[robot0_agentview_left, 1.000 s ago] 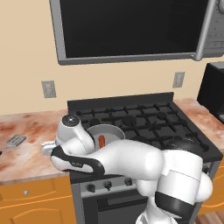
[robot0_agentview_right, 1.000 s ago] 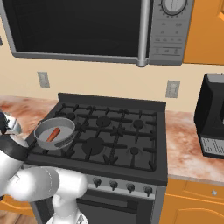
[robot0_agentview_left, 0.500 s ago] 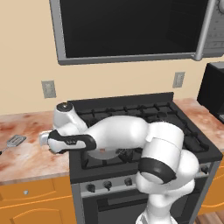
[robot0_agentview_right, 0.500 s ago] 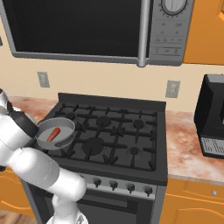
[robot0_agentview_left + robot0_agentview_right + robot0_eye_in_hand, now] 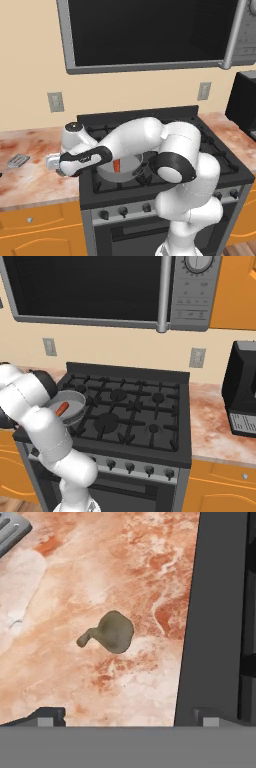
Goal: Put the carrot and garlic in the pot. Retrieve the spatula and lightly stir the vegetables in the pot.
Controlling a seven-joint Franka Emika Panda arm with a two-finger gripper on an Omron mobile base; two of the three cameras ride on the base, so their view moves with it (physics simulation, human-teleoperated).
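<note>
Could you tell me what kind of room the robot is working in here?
A home kitchen, rendered: a black gas stove under a microwave, a marbled counter over orange cabinets, and a pot on a burner.

text: none legible | microwave panel (image 5: 195, 293): markings too small to read | labels: none
</note>
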